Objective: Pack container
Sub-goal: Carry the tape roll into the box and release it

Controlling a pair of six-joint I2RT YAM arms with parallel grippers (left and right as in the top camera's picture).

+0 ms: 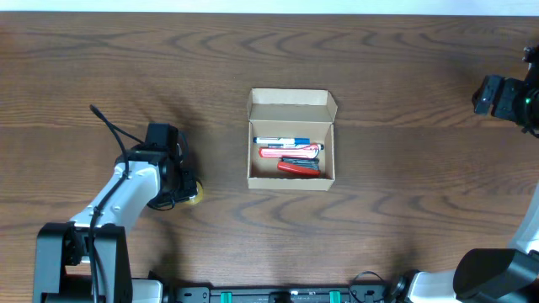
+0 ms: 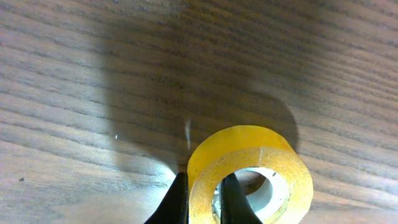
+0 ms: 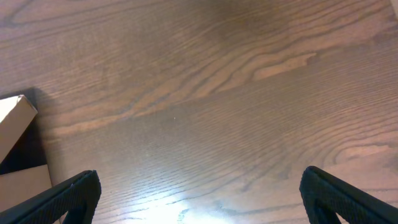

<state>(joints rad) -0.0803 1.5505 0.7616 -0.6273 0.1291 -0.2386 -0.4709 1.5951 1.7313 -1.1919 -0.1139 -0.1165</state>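
Wooden table (image 1: 404,101) spreads wide around open container (image 1: 290,181).

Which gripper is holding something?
The left gripper: it pinches the wall of the yellow tape roll. The right gripper is open over the table, holding nothing.

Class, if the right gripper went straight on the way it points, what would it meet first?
The right gripper would probably meet bare table; the box lies off to the side.

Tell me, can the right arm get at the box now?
Probably yes: only bare table lies between the right gripper and the box, whose lid stands open; the gripper is open, empty.
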